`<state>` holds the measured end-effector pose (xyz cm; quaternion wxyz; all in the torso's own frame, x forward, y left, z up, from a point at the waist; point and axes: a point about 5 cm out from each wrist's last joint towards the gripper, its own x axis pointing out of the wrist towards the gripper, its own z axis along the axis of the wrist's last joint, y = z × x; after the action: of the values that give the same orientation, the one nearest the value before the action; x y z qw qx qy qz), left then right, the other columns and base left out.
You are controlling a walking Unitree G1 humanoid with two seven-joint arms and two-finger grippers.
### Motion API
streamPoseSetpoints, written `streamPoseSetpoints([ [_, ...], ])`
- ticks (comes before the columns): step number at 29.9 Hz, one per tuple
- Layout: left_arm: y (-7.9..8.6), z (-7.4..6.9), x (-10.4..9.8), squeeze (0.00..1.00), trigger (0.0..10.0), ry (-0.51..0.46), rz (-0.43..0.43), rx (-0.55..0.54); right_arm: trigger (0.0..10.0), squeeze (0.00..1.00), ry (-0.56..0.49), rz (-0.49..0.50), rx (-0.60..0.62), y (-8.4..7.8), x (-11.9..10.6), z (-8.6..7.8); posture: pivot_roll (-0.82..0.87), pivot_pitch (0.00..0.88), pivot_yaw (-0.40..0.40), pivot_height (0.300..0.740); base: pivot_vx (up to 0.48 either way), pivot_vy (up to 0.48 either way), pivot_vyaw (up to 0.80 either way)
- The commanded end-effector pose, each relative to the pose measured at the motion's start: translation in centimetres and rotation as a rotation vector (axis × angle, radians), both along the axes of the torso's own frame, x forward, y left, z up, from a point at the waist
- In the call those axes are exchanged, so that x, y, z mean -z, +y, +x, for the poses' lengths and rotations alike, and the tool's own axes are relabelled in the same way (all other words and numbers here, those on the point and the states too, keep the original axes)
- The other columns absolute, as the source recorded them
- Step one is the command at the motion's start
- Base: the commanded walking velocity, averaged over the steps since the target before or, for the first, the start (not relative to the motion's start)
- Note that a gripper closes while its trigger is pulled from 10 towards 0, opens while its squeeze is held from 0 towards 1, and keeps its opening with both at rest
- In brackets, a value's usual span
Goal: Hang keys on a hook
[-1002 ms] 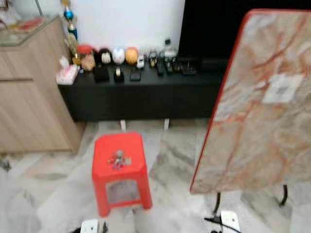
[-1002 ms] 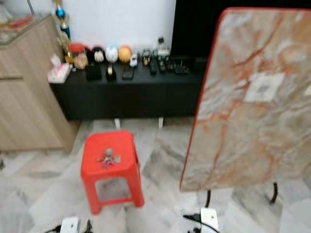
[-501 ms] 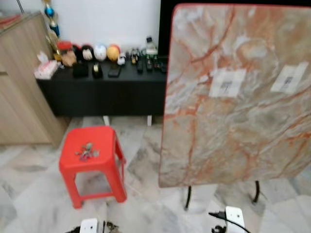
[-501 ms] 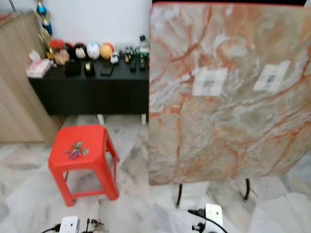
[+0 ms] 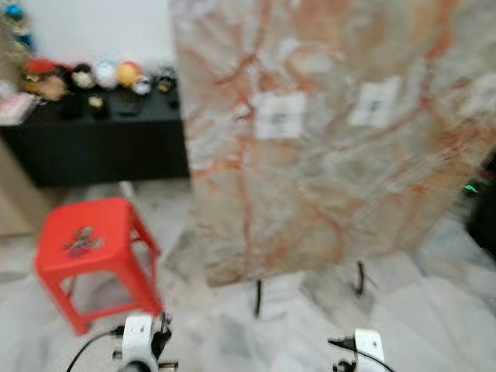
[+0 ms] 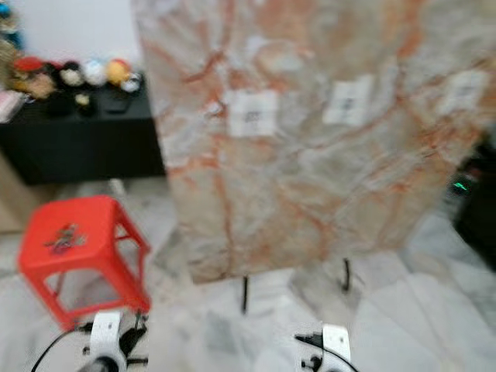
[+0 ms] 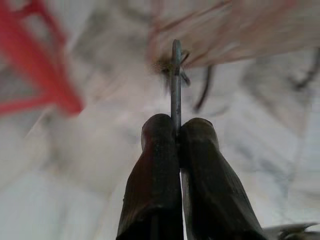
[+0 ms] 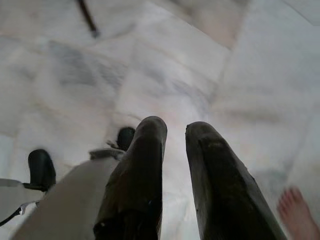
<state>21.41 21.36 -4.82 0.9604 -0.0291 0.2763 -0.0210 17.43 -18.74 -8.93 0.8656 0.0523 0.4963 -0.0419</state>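
Observation:
In the left wrist view my left gripper [image 7: 177, 125] is shut on a thin metal key ring [image 7: 176, 75] that sticks out edge-on past the fingertips, with small keys [image 7: 172, 67] bunched at its far end. Another bunch of keys [image 5: 81, 242] lies on top of a red plastic stool [image 5: 108, 221] at the lower left of the eye views. My right gripper [image 8: 175, 127] points down at the marble floor with a narrow gap between its fingers and nothing in it. Both wrists hang low: left wrist [image 5: 139, 337], right wrist [image 5: 364, 345].
A large marble-patterned table top [image 5: 333, 132] stands upright on thin black legs straight ahead. A black low cabinet [image 5: 93, 151] with small figurines runs along the white wall at the back left. A person's bare foot [image 8: 297, 210] is on the floor near my right gripper. The eye views are blurred.
The camera has swung to the right: stool and cabinet slid to the left of the picture, and the upright table top now takes up the centre.

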Motion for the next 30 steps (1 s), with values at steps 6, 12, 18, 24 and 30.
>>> streamPoseSetpoints([
  [6,-0.8,2.1,-2.0,0.0,10.0,-0.143,0.01,0.064,10.0,0.0,0.02,-0.001,0.004,0.0,0.2,-0.4,0.04,0.013,-0.063,0.74,0.0,0.0,-0.76],
  [12,-1.9,3.1,-3.1,0.0,10.0,-0.22,0.043,0.109,10.0,0.0,0.021,0.002,0.0,0.0,0.2,-0.5,0.03,0.008,-0.063,0.74,0.0,0.0,-0.76],
  [18,-2.8,4.9,-6.0,0.0,10.0,-0.359,0.092,0.224,10.0,0.0,0.023,0.001,-0.007,-0.1,0.3,-0.6,0.04,0.001,-0.063,0.74,0.0,0.0,-0.76],
  [24,-2.9,6.2,-8.2,0.0,10.0,-0.447,0.1,0.238,10.0,0.0,0.022,0.003,-0.013,0.0,0.3,-0.6,0.04,0.0,-0.06,0.74,0.0,0.0,-0.76],
  [30,-3.2,6.4,-9.3,0.0,10.0,-0.481,0.12,0.269,10.0,0.0,0.015,0.004,-0.009,0.0,0.3,-0.6,0.03,0.0,-0.057,0.74,0.0,0.0,-0.6],
])
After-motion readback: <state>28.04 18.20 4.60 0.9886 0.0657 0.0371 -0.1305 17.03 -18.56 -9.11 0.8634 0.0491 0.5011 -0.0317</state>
